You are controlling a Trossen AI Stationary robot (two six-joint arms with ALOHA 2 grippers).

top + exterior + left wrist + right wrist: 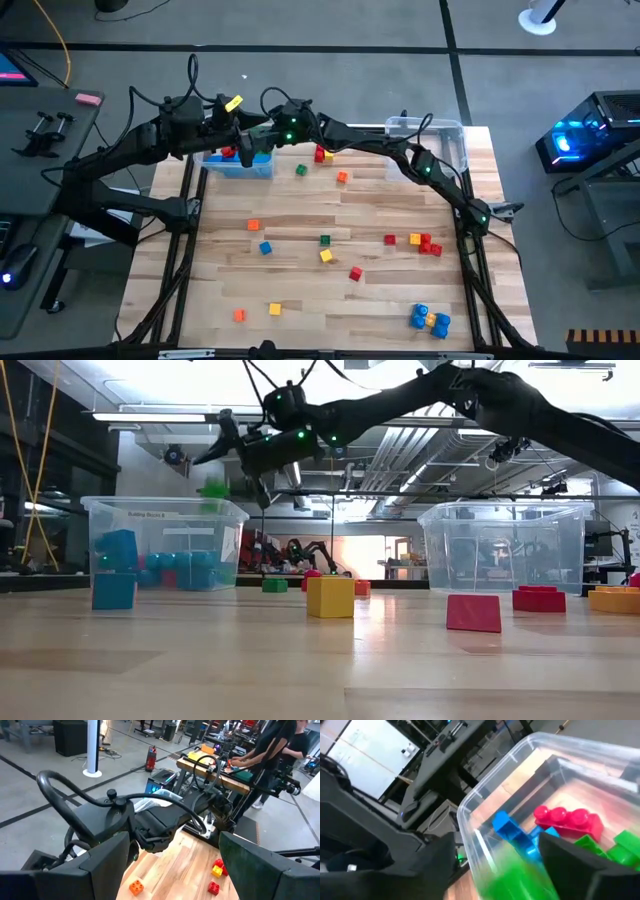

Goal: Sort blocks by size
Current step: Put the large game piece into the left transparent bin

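Note:
Many blocks lie scattered on the wooden table (pixel 300 300), among them an orange one (pixel 253 225), a yellow one (pixel 326 256) and a blue and yellow cluster (pixel 430 320). The far-left clear bin (pixel 235 163) holds blue, red and green blocks (pixel 565 817). My right gripper (pixel 515 870) reaches across the table and hangs open above this bin (pixel 165 545). A blurred green block (pixel 213 490) is in the air just below it, over the bin. My left gripper (pixel 175 865) is open and empty beside the same bin (pixel 232 128).
A second clear bin (pixel 430 140) stands at the far right and shows nothing inside (pixel 500 550). The two arms are close together over the far-left corner. A person stands at a bench beyond the table (pixel 280 750). The table's near half holds only scattered blocks.

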